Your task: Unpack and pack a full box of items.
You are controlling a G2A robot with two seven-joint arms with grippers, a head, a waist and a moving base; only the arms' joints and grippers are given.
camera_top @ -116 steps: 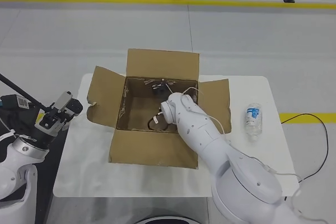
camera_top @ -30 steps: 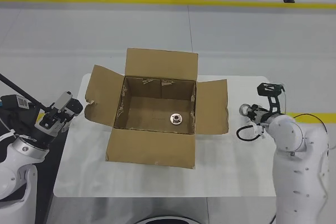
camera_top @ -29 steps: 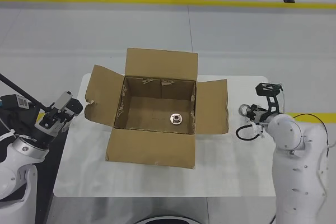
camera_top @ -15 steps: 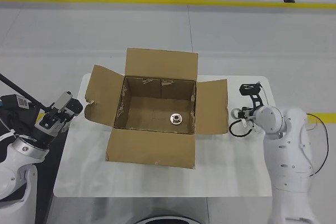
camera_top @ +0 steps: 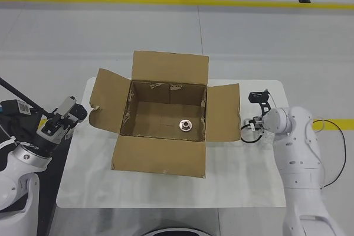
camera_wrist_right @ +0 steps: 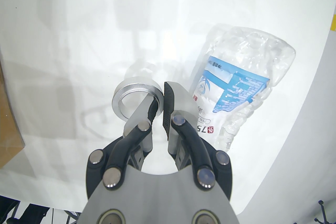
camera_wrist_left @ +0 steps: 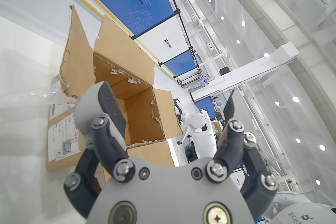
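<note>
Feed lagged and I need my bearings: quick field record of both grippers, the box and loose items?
brown cardboard box: flaps open, one small round metal part inside
right gripper: shut on silver metal ring, over white table, right of box
clear plastic bottle with blue label: lying on table beside ring
left gripper: open, empty, at table's left edge

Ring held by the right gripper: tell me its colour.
Plain silver-grey metal; the ring shows best in the right wrist view.
</note>
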